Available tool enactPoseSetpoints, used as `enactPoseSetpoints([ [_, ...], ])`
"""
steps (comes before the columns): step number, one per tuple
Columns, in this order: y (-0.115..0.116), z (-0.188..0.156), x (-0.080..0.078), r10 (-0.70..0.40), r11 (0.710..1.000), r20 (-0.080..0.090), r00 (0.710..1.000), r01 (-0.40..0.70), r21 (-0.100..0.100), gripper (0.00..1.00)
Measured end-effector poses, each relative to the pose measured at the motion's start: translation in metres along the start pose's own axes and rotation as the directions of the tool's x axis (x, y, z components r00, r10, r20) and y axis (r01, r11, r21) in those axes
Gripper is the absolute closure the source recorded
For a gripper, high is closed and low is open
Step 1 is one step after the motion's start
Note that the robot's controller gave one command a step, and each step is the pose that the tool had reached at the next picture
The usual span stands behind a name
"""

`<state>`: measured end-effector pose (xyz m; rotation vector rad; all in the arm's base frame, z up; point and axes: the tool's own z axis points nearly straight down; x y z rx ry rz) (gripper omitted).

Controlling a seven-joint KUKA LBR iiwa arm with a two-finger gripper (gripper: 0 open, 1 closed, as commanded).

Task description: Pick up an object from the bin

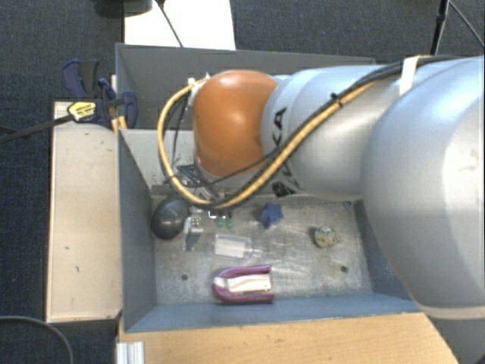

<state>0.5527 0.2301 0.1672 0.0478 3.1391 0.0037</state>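
Few loose things in the bin (137, 230), noted front to back. Nearest, by the front wall: purple-white piece (244, 284), lying flat. Behind it, mid-floor: clear piece (231, 245); to its right, well apart, a small grey-green lump (326, 236). Further back: blue piece (269, 215) and, at the left, a dark ball (168, 218) near the left wall. Gripper (195, 229) sits low, just beside the ball on its right, between ball and clear piece. Whether it is apart or together cannot be told (orange cover (231, 120) and cable (161, 142) hide most of it from above). Nothing seen held. Likely target judged to be the ball or the clear piece; this view does not settle which. Risks: the ball is round and would probably roll toward the left wall if nudged off-centre. The clear piece looks light and may skid or tip rather than seat. A grasp taken between the two could catch neither, or clip both. The ball lies close to the wall, so there is little room on that side and a scrape against the wall is possible.
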Motion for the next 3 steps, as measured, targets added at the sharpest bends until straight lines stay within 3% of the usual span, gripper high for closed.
enactPoseSetpoints([
  [1, -0.017, 0.096, -0.038, 0.07, 0.998, 0.003, 0.998, -0.07, -0.001, 0.0],
  [2, -0.018, 0.095, -0.038, 0.069, 0.998, 0.003, 0.998, -0.069, 0.001, 1.0],
  [3, -0.021, -0.039, -0.039, 0.065, 0.998, 0.007, 0.998, -0.065, -0.001, 1.0],
])
